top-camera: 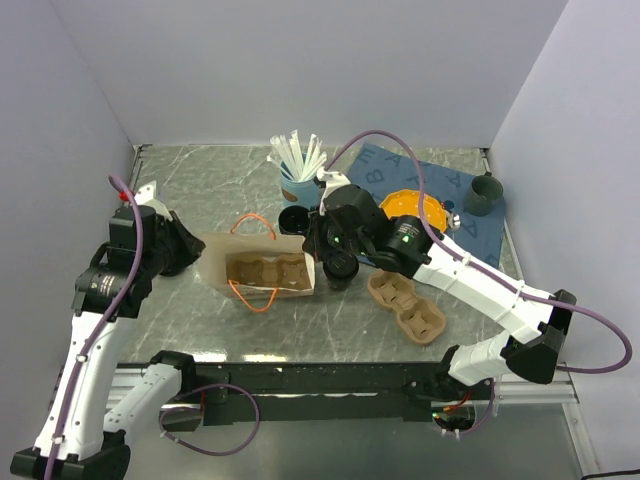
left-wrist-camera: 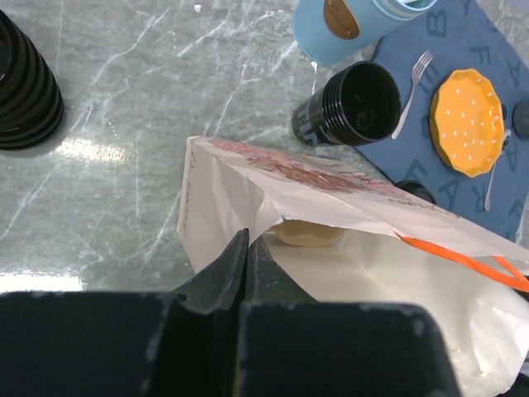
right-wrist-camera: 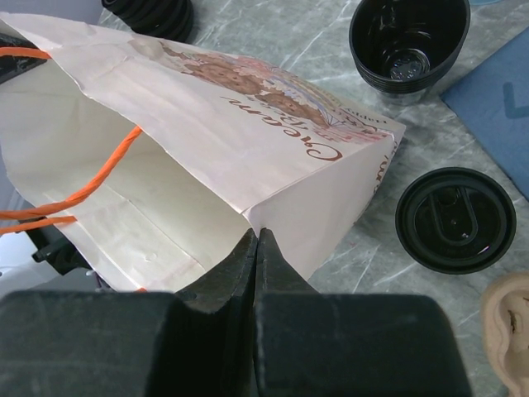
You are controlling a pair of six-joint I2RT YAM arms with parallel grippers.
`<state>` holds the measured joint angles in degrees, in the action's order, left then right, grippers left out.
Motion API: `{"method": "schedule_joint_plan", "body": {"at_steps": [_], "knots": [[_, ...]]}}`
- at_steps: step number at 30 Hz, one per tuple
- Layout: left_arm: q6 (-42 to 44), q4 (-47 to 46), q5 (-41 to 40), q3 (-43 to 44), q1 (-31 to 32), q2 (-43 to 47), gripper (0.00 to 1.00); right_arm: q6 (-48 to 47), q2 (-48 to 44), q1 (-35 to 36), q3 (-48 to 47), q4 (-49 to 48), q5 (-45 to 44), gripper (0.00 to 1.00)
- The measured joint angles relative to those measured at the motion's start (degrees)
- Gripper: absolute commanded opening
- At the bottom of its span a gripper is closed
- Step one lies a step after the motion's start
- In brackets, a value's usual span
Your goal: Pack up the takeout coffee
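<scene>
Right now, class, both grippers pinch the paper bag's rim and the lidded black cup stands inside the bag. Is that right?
No. The right wrist view shows the lidded black cup on the table beside the paper bag, not inside. Left gripper and right gripper pinch the rim.

Paper bag (right-wrist-camera: 248, 107) printed with cursive wording, apparently "Cream", seen upside down; smaller print beside it unreadable. Blue mat (top-camera: 450, 185) patterned with capital letters, A and B among them.

Surface (top-camera: 200, 180) glossy, marbled stone look; paper bag (right-wrist-camera: 248, 124) matt, smooth; takeout coffee (right-wrist-camera: 455, 219) shiny black plastic; carrier (top-camera: 405, 305) rough matt pulp.
</scene>
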<state>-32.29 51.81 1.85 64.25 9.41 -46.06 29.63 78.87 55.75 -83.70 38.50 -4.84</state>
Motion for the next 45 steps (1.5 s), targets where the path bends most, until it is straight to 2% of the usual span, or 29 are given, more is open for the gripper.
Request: {"method": "schedule_joint_plan", "body": {"at_steps": [3, 4, 6, 7, 10, 17, 23, 27, 37, 45], "knots": [[0.0, -0.42, 0.85, 0.0, 0.0, 0.09, 0.01, -0.52, -0.02, 0.02, 0.13, 0.04, 0.57, 0.29], [0.0, -0.52, 1.42, 0.0, 0.0, 0.17, 0.01, -0.79, -0.02, 0.02, 0.09, 0.2, 0.74, 0.43], [0.04, -1.51, 2.93, -0.68, 0.0, 1.27, 0.01, -1.31, -0.02, 0.02, -0.48, 1.62, 0.81, 0.56], [0.11, -2.25, 3.45, -1.46, 0.0, 2.25, 0.01, -1.75, -0.11, 0.02, -0.81, 2.36, 0.7, 0.67], [0.44, -4.17, 5.44, -5.49, 0.0, 7.41, 0.01, -3.13, -1.25, 0.02, -2.12, 4.59, -0.04, 0.84], [3.45, -6.71, 10.08, -10.29, 0.0, 16.48, 0.01, -4.66, -7.98, -0.83, -5.77, 9.46, -5.9, 0.86], [6.12, -7.63, 14.6, -12.55, 0.0, 21.22, 0.01, -3.5, -10.16, -6.54, -4.13, 12.0, -9.14, 0.88], [9.07, -7.72, 16.57, -12.17, 0.0, 20.85, 0.01, -3.69, -5.42, -9.35, -3.91, 14.73, -9.62, 0.91], [14.16, -7.78, 19.41, -10.75, 0.0, 20.85, 0.01, -4.9, 15.19, -13.99, -4.44, 21.18, -5.68, 0.93], [16.15, -6.75, 20.11, -10.12, 0.0, 22.97, 0.01, -5.09, 17.79, -14.86, -4.42, 20.2, -0.55, 0.93]]}}
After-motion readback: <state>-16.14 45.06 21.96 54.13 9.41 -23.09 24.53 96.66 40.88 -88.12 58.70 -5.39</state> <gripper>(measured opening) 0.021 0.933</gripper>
